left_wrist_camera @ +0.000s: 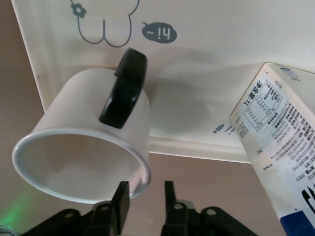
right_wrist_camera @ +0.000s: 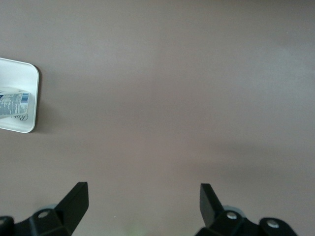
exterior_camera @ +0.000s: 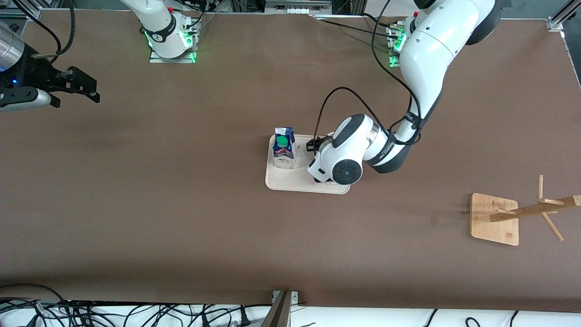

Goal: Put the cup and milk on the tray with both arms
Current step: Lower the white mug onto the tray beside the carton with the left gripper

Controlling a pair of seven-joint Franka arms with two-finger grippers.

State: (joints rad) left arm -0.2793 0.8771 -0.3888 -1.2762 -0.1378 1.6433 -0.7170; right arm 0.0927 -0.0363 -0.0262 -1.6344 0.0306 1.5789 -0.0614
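Cup (left_wrist_camera: 83, 147) under left tool (left_wrist_camera: 143, 199) on tray (left_wrist_camera: 206, 73)

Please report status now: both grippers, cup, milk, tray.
Left gripper over tray, fingers opening at cup rim. Right gripper open, waiting at the right arm's end. Milk upright on tray. Nothing in the way.

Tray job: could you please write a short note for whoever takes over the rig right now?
The right claw is open and waits over the table at the right arm's end.
The left claw is at the rim of the cup, over the tray.
Done: the milk stands upright on the tray.
Left: confirm the cup is seated beside the milk, then withdraw the left arm.
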